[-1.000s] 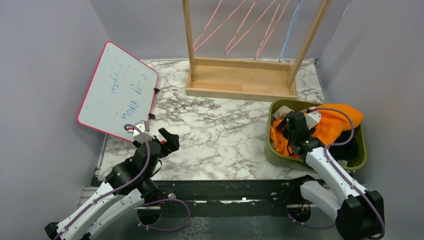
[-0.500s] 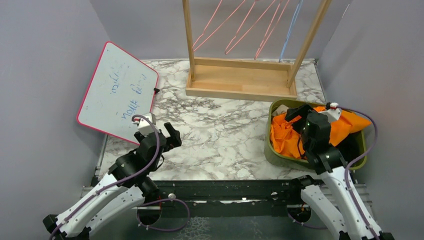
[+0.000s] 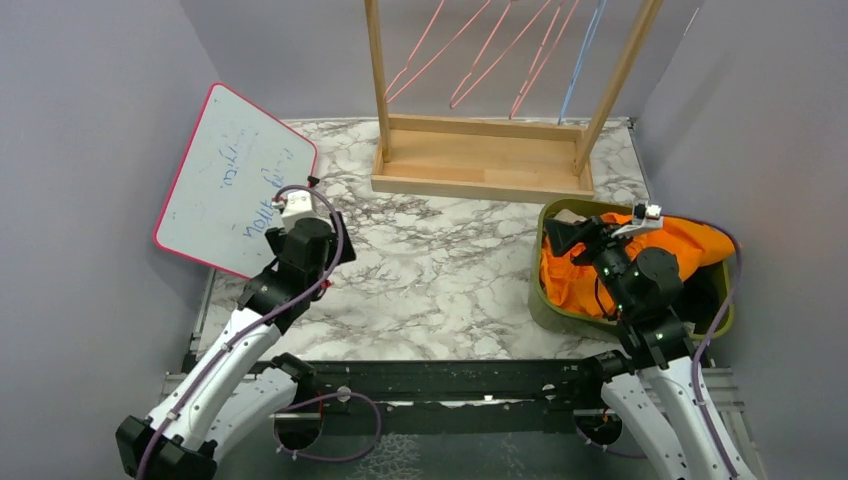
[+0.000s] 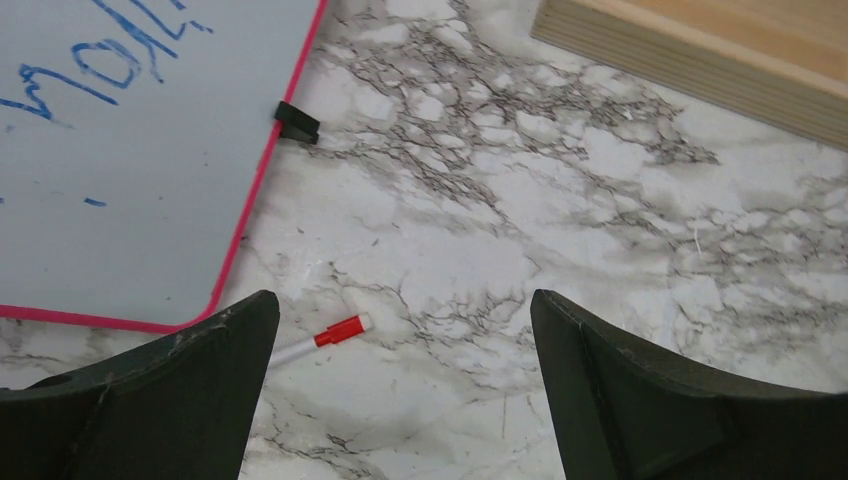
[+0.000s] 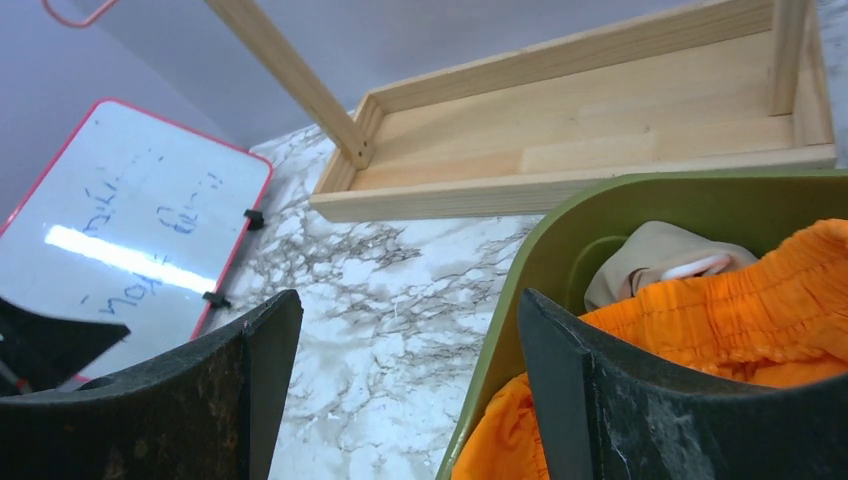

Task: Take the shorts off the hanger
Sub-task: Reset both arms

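Note:
Bright orange shorts (image 3: pixel 690 250) lie heaped in the green bin (image 3: pixel 537 300) at the right; in the right wrist view the orange shorts (image 5: pixel 760 310) cover a tan pair (image 5: pixel 660 262). A black pair (image 3: pixel 700 298) shows at the bin's near right. Thin pink hangers (image 3: pixel 480 50) and a blue one (image 3: pixel 580 50) hang bare on the wooden rack. My right gripper (image 3: pixel 575 237) (image 5: pixel 410 300) hovers open over the bin's left rim, holding nothing. My left gripper (image 3: pixel 338 240) (image 4: pixel 400 300) stands open above the marble table beside the whiteboard.
A pink-framed whiteboard (image 3: pixel 235 180) leans at the left with blue writing. A red-capped marker (image 4: pixel 335 331) lies on the marble beside its corner. The wooden rack's base (image 3: pixel 480 160) stands at the back centre. Grey walls close in both sides.
My right gripper has risen out of the bin and swung toward its left rim, empty. My left arm has reached farther forward along the whiteboard's edge.

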